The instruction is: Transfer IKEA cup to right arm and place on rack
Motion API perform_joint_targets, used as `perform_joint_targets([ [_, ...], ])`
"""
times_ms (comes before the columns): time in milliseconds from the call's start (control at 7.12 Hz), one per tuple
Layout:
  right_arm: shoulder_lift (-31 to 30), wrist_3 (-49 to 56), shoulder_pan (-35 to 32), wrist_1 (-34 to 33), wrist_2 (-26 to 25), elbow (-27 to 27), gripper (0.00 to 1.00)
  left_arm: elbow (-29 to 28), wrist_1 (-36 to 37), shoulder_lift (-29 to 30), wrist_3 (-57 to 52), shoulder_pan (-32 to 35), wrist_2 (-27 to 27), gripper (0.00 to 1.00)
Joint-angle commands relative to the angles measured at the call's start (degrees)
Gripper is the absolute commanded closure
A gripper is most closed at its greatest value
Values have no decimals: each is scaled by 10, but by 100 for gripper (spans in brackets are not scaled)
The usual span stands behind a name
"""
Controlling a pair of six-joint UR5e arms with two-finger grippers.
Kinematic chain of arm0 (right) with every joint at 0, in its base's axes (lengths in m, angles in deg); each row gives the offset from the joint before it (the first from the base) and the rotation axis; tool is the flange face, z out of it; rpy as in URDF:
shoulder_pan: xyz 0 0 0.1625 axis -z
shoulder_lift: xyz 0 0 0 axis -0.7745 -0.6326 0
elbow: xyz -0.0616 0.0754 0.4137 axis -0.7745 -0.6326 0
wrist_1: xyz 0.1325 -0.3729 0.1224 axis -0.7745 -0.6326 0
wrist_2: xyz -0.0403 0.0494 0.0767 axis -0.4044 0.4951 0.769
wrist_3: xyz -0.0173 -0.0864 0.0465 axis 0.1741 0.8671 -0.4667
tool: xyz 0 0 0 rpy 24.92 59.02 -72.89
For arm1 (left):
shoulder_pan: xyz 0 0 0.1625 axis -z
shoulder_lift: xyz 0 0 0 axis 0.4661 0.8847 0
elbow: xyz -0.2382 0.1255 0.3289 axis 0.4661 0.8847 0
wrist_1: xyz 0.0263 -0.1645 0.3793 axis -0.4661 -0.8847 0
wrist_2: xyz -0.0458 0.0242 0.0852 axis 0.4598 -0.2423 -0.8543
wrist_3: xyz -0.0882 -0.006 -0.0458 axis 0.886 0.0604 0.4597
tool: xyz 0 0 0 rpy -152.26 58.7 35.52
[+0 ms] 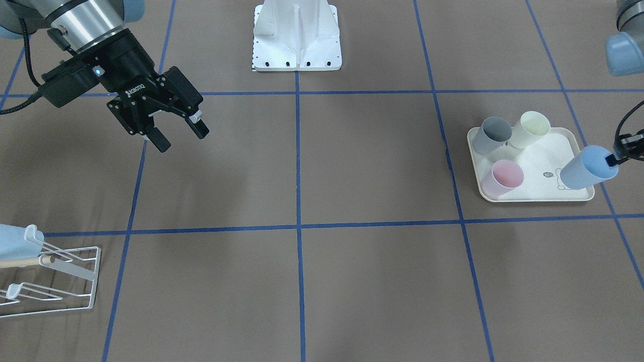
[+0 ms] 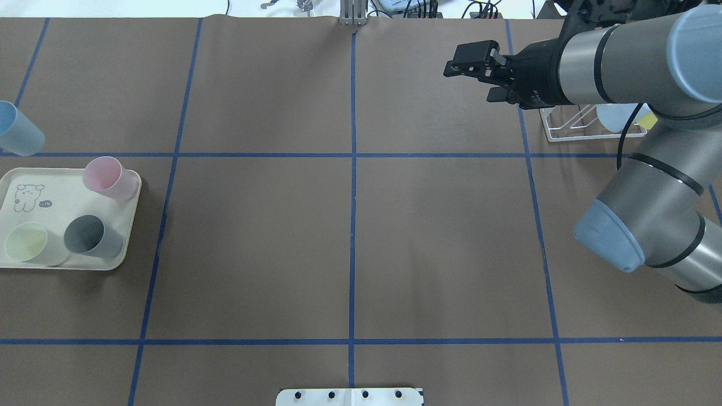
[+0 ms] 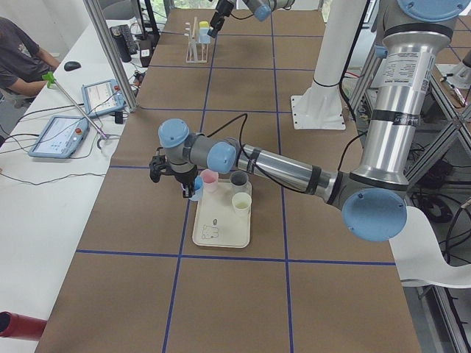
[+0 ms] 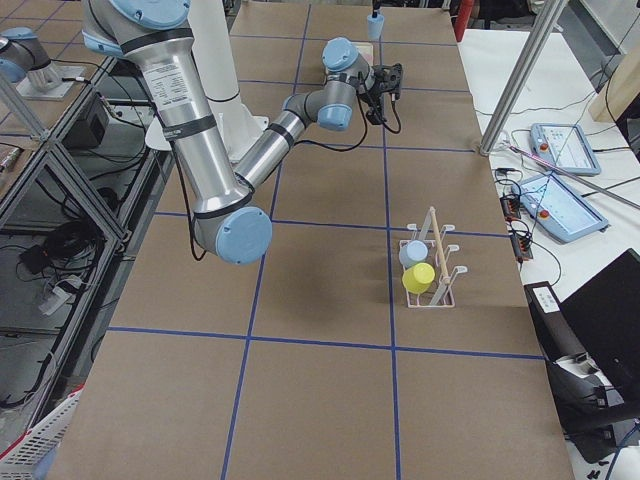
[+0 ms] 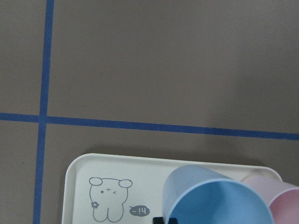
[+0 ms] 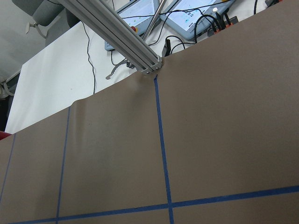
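Note:
A light blue IKEA cup [image 1: 587,169] hangs tilted over the outer corner of the cream tray [image 1: 533,197], its mouth facing the left wrist camera. My left gripper [image 1: 613,160] is shut on its rim, with one black fingertip [image 5: 163,219] inside the blue cup [image 5: 217,198]. The right arm's gripper [image 1: 181,138] hovers open and holds nothing, high over the table near the rack [image 1: 65,274]. In the overhead view the right gripper [image 2: 471,82] points left, just left of the white wire rack [image 2: 586,128].
The tray [image 2: 73,264] holds a pink cup [image 2: 110,178], a grey cup [image 2: 91,237] and a pale yellow cup [image 2: 31,243]. The rack [image 4: 430,278] carries a pale blue cup [image 4: 412,254] and a yellow cup [image 4: 419,277]. A white arm base [image 1: 297,37] stands at the table's middle edge.

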Motion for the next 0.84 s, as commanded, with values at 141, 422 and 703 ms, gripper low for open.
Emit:
perform_joint_targets([
  [141, -3, -22, -1, 16, 5, 2, 0, 91, 190, 104, 29, 25, -25, 100],
  [422, -8, -93, 1, 88, 4, -7, 0, 133, 94, 116, 287, -51, -31, 100],
  [703, -10, -179, 2, 163, 3, -28, 0, 131, -124, 109, 561, -121, -33, 100],
])
